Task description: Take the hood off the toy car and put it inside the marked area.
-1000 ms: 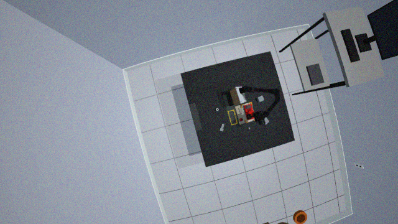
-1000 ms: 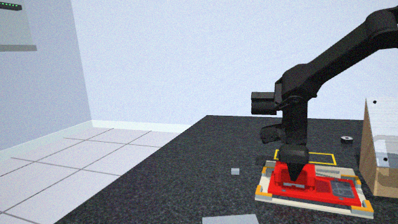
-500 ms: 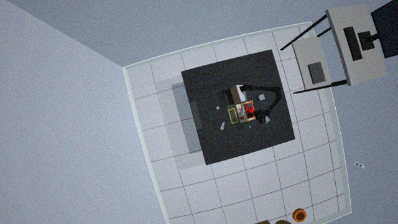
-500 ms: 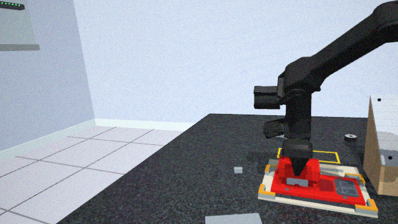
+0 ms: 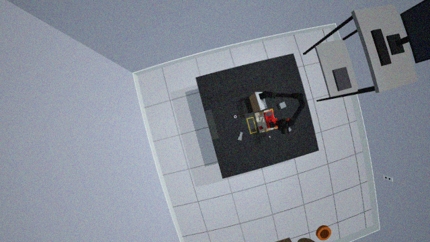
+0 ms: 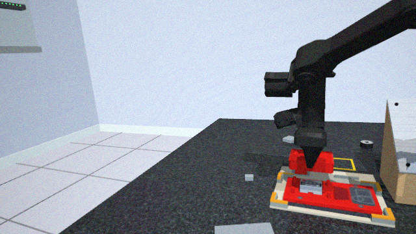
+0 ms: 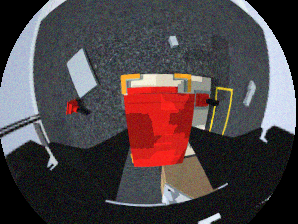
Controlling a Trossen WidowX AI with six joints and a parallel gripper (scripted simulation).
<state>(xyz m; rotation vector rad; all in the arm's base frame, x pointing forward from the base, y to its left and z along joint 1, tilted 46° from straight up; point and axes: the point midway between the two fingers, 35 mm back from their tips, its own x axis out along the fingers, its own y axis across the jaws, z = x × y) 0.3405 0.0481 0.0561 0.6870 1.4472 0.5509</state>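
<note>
Hood lifted off the car, marked area still to be reached

The red hood (image 6: 296, 161) (image 7: 159, 127) is held up in the air above the toy car (image 6: 341, 196), pinched between the fingers (image 6: 312, 157). By it, a grey engine block (image 6: 311, 187) is left exposed at one end of the red body. The car is seated in a pale tray (image 6: 328, 216) with orange corners, laid on the dark desk (image 6: 182, 182) (image 5: 232, 154) (image 7: 135, 45). Beyond the tray, the marked area, a yellow outline (image 5: 247, 125) (image 6: 355, 164) (image 7: 231, 107), is seen with no hood in it. A wooden box (image 6: 389, 162) is stood just beside the tray.

The removal can be judged done; the carry, the lowering inside the outline, the release and the withdrawal are left. Clearance over the tray's edge would be called for on the way. No brand or label can be read, and no writing can be made out on any part.
</note>
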